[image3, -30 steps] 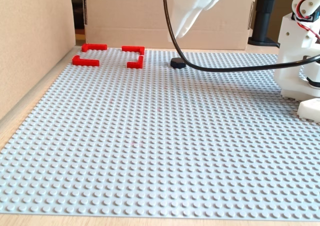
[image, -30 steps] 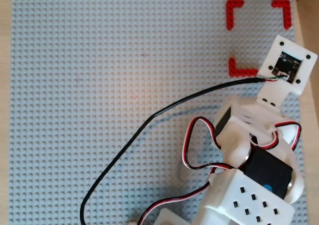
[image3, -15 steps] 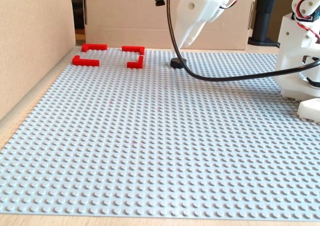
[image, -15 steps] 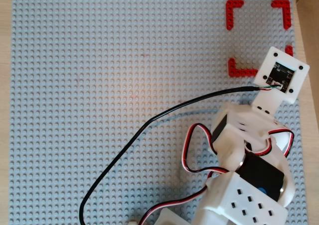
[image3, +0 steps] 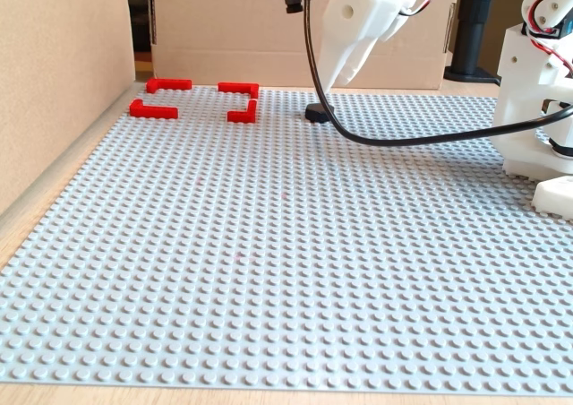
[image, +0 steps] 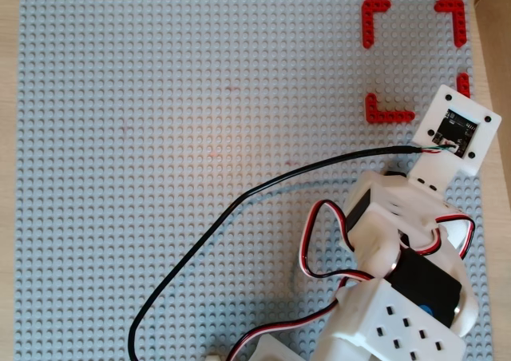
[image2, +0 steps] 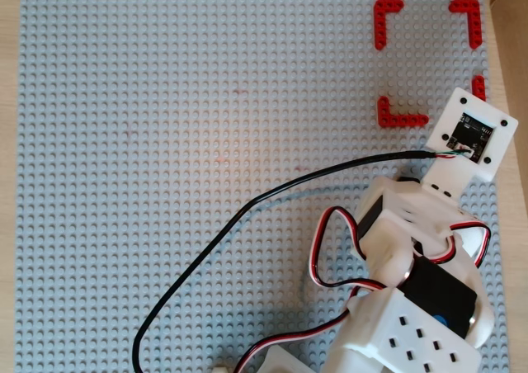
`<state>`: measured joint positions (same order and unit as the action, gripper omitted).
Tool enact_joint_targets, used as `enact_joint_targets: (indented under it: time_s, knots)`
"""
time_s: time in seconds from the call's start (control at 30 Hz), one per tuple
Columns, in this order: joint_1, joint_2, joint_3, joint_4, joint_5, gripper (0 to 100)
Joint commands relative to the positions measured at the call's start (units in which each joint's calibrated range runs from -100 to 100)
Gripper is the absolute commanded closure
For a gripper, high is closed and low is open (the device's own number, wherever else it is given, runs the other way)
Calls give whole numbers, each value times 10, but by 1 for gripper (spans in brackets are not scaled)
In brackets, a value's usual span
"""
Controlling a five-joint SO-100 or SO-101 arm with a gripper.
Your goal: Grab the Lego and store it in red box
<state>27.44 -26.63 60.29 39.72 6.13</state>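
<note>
4 red corner pieces mark out the red box at the baseplate's far edge, the black Lego sits just right of it, and the gripper hangs directly above, apparently for the grab, its opening hidden from me.

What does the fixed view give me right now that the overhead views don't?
Only the fixed view clearly shows the black Lego on the baseplate and the gripper just above it. Only the overhead views show the camera board from above, hiding one red corner. Both show the red box, empty, and the black cable.
</note>
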Motion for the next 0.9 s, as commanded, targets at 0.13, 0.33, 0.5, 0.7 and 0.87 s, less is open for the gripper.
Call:
enact_joint_targets:
  time_s: [0.13, 0.33, 0.5, 0.7, 0.87]
  knots:
    - [-24, 11, 10, -31, -2, 78]
    - [-25, 13, 9, -31, -2, 78]
    - [-25, 27, -1, -29, -10, 78]
    - [-25, 89, -64, 8, -11, 78]
    - [-27, 116, -89, 16, -10, 78]
